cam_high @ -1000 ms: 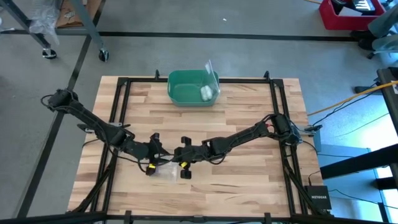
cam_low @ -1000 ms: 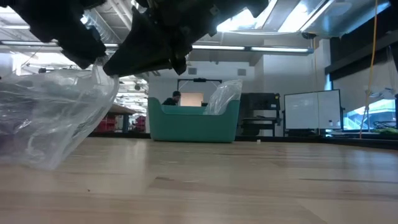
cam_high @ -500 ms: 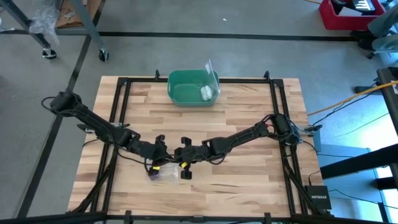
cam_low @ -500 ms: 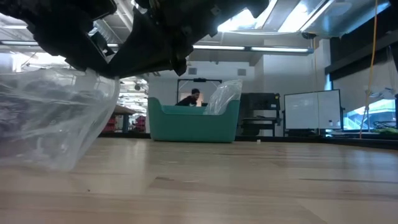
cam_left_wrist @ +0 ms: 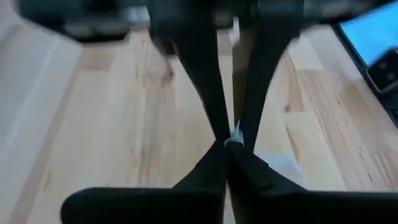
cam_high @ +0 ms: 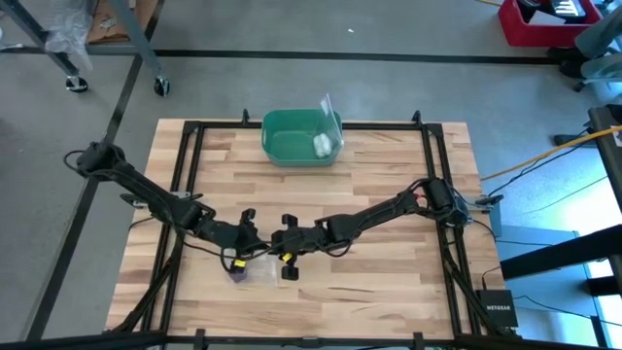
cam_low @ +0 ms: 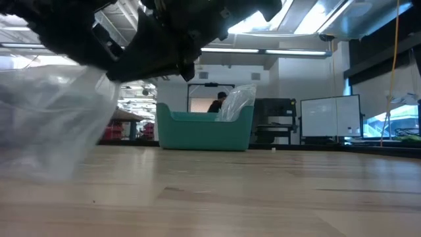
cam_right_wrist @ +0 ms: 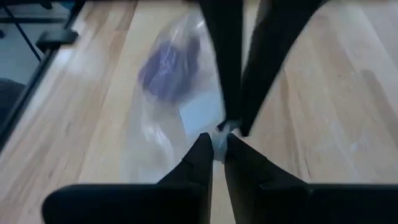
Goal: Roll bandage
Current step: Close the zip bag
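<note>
Both tools clenched on edges of thin clear plastic bag (cam_right_wrist: 180, 118) near front of wooden table (cam_high: 389, 282): left tool (cam_left_wrist: 227, 142) and right tool (cam_right_wrist: 219, 134) close together. Purple soft bandage (cam_right_wrist: 169, 67) inside bag, blurred. Bag smeared in low view. Compared with half second ago, left tool barely moved, bag still hanging between.

One label reads clearly from above: "NETGEAR" in white letters on the small black box (cam_high: 498, 312) sitting on the table's near right corner. Nothing else carries legible writing, not in the low view and not in either wrist view.
</note>
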You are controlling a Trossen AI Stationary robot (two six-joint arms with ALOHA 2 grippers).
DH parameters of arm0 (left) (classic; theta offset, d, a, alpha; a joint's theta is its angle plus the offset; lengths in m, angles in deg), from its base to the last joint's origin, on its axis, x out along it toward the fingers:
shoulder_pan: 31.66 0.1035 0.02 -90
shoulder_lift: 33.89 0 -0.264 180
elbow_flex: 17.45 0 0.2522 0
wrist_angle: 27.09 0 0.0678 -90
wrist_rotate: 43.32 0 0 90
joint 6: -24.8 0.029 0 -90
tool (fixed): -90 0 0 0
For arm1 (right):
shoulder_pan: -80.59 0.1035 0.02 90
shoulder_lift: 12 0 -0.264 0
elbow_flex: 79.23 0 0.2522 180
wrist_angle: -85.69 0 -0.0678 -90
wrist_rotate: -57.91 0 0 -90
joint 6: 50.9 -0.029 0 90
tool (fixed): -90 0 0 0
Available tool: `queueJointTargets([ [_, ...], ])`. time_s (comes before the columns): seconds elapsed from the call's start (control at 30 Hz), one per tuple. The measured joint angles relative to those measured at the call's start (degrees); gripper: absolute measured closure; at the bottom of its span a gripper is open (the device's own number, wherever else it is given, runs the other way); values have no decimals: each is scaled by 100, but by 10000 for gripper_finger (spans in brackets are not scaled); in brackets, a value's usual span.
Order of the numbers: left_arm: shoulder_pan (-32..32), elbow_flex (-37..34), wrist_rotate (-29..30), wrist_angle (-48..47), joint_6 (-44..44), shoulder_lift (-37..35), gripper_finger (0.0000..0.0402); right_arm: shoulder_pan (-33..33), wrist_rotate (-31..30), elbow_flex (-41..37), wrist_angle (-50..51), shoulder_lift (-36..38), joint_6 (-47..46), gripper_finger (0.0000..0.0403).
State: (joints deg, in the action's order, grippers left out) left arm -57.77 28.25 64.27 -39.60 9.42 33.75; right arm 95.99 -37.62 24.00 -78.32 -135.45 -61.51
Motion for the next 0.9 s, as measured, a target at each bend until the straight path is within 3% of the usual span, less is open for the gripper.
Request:
queueJointTargets([
  [0.17,29,62,403,389,88,-165,401,6,140,-30,178,-232,-86,370],
  [0.4,17,48,275,193,70,-438,401,7,231,-15,106,-335,-184,370],
  [0.57,34,39,34,-225,-477,-387,397,2,229,-20,128,-197,-165,370],
  [0.9,138,31,-1116,-48,-664,295,281,2,225,-17,213,-178,-153,370],
])
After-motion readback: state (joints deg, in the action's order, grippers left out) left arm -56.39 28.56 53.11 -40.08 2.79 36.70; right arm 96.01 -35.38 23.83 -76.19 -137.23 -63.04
